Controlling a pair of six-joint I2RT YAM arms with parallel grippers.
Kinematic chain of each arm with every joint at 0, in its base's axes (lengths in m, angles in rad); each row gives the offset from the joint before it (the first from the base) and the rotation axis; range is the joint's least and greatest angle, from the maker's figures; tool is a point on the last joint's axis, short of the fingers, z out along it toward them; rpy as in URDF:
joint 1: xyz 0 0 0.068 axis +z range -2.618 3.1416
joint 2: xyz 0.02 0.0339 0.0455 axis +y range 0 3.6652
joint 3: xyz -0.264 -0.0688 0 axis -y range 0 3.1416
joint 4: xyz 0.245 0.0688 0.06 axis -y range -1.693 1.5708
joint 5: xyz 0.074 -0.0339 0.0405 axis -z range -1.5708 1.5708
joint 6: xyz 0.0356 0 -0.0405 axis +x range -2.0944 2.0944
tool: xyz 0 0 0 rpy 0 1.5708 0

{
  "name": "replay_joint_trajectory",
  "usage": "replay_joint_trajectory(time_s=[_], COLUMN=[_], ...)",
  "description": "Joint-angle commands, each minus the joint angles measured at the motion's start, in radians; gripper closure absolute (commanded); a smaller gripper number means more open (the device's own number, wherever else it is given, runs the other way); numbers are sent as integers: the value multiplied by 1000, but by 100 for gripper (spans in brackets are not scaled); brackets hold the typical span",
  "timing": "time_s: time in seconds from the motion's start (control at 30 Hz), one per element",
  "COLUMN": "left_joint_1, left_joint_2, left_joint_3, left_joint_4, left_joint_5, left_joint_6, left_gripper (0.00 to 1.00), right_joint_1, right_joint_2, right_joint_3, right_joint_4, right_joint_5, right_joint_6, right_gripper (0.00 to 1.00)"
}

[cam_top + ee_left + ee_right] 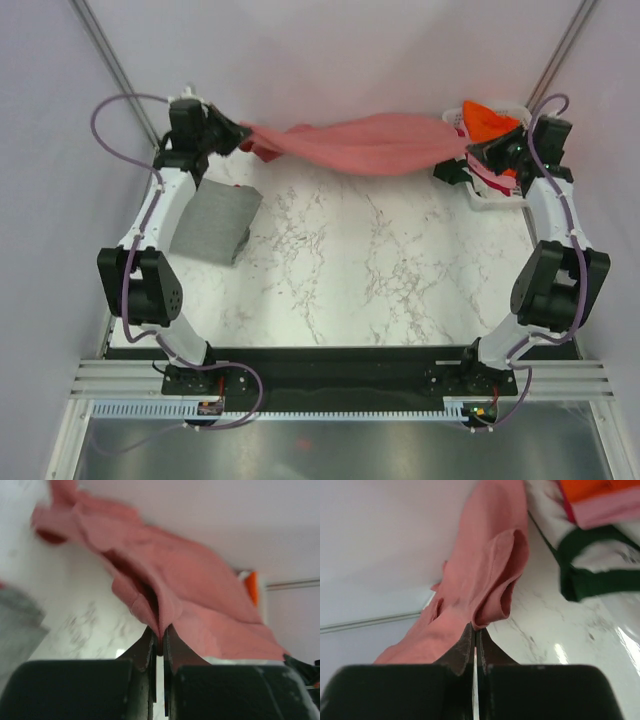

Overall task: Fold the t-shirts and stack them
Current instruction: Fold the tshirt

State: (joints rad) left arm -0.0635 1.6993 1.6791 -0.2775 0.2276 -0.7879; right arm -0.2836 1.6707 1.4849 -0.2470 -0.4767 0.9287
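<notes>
Table [380, 270] far edge: salmon tee [370, 145] strung across.

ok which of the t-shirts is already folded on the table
The grey t-shirt, lying folded flat at the left. The salmon-pink t-shirt hangs stretched between the left gripper and right gripper; the orange t-shirt is bunched in the basket.

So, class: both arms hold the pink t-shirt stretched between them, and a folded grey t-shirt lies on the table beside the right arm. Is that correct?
Not quite. The folded grey t-shirt lies beside the left arm, not the right; the top external view shows it. The rest holds: the left fingers and right fingers each pinch an end of the pink t-shirt.
</notes>
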Motion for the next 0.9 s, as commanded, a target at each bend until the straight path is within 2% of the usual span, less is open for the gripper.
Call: replay_joint_trajectory(time_s=[0.0,0.07,0.17,0.43,0.63,0.73,0.87], left_joint_1=[2,2,2,1,1,1,1], left_joint_2=[-154,-205,-249,-378,-506,-579,-647], left_joint_3=[-286,-434,-575,-875,-1038,-1075,-1151], left_joint_4=[225,274,314,336,324,235,205], left_joint_5=[-14,-20,10,21,64,33,1], left_joint_6=[-13,-24,-31,-37,-30,-16,4], left_gripper=[98,98,98,98,98,98,98], right_joint_1=[-5,-3,-3,-6,-41,-51,-61], right_joint_2=[-42,-42,-55,-193,-330,-386,-437], right_joint_3=[-133,-228,-337,-605,-739,-788,-836], right_joint_4=[127,153,167,176,106,57,2], right_joint_5=[-34,-34,-34,49,144,185,237], right_joint_6=[-16,-33,-57,-117,-200,-228,-252], right_gripper=[100,100,100,100,100,100,100])
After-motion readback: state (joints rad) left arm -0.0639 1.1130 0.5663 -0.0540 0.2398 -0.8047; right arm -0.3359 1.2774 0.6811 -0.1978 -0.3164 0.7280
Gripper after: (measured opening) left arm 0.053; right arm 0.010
